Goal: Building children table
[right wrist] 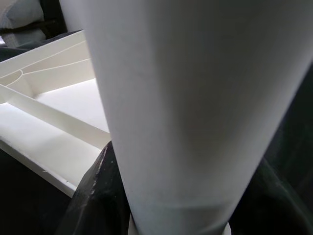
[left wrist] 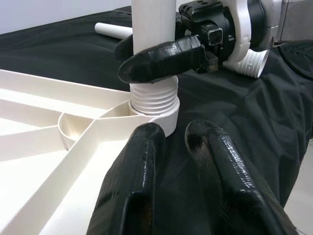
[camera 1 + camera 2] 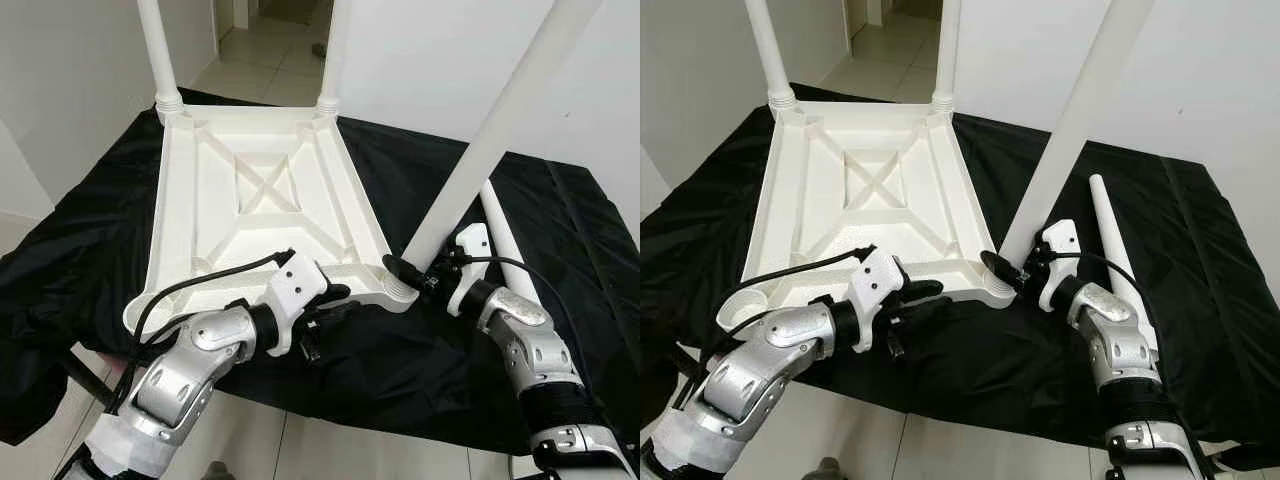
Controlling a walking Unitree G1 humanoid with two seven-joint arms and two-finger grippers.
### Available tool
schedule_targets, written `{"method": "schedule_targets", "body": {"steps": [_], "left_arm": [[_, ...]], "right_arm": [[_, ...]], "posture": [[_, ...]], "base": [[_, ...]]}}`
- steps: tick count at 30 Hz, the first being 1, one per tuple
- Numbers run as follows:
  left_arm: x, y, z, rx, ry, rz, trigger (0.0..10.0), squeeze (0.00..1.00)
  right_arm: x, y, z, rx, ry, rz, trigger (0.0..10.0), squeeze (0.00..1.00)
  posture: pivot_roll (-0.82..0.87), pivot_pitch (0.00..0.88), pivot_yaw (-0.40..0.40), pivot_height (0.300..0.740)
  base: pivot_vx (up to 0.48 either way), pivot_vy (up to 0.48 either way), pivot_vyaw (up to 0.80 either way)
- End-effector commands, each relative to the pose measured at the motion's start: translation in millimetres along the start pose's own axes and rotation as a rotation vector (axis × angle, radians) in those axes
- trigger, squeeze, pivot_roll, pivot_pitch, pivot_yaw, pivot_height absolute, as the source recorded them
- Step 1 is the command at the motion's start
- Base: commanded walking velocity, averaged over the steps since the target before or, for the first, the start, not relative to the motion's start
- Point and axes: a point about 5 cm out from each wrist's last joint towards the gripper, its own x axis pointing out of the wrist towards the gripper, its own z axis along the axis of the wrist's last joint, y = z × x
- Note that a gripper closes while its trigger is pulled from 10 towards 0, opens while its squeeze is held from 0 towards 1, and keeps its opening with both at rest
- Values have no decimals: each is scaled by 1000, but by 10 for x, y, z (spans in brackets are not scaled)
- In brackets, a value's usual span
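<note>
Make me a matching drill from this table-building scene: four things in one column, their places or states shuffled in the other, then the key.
Things:
1. loose white leg
2. right gripper
3. left gripper
4. tabletop

States:
A. lies upside down, ribbed underside up, on the black cloth
B. rests flat on the cloth beside the right arm
C. clamped around the base of the leaning leg at the near corner socket
D. fingers close together, low by the tabletop's near edge, holding nothing

Pairs: 1-B, 2-C, 3-D, 4-A
</note>
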Motion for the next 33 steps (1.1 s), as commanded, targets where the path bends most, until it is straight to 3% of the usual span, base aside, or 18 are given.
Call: {"method": "schedule_targets", "body": {"steps": [1, 2, 3, 5, 9, 15, 17, 20, 23, 27, 33], "left_arm": [[15, -25, 4, -1, -5, -35, 10000, 0], [15, -25, 4, -1, -5, -35, 10000, 0], [21, -30, 1, -2, -5, -37, 10000, 0], [27, -32, -1, -1, -5, -38, 10000, 0], [82, 4, 27, 8, -25, -11, 10000, 0], [82, 0, 21, 0, -27, -21, 10000, 0], [75, 14, 15, 2, -23, -22, 10000, 0], [75, 22, 14, 5, -23, -20, 10000, 0], [87, 40, 12, 7, -27, -22, 10000, 0], [103, 77, -11, -2, -30, -15, 10000, 0], [96, 113, -31, -2, -31, 5, 10000, 0]], "right_arm": [[24, 50, -116, 48, 12, -36, 784, 0], [24, 50, -116, 48, 12, -36, 784, 0], [49, 34, -144, 48, 25, -101, 10000, 0], [69, 36, -162, 46, 30, -141, 10000, 0], [189, 189, -206, 27, 29, -276, 10000, 0], [218, 212, -162, 24, 4, -376, 10000, 0], [229, 244, -175, 89, 9, -545, 10000, 0], [235, 287, -189, 101, 21, -617, 10000, 0], [261, 433, -178, 122, 24, -755, 10000, 0], [306, 552, -142, 126, 11, -760, 10000, 0], [261, 489, -144, 129, 9, -793, 10000, 0]], "posture": [[153, 17, -82, 740], [153, 17, -82, 740], [150, 16, -83, 740], [150, 16, -83, 740], [146, 13, -87, 740], [144, 8, -89, 740], [141, 0, -93, 740], [140, 0, -93, 740], [137, 0, -98, 740], [132, 0, -98, 740], [123, 0, -93, 740]], "base": [[0, 0, 0], [0, 0, 0], [0, 0, 0], [0, 0, 0], [0, 0, 0], [0, 0, 0], [0, 0, 0], [0, 0, 0], [0, 0, 0], [0, 0, 0], [0, 0, 0]]}}
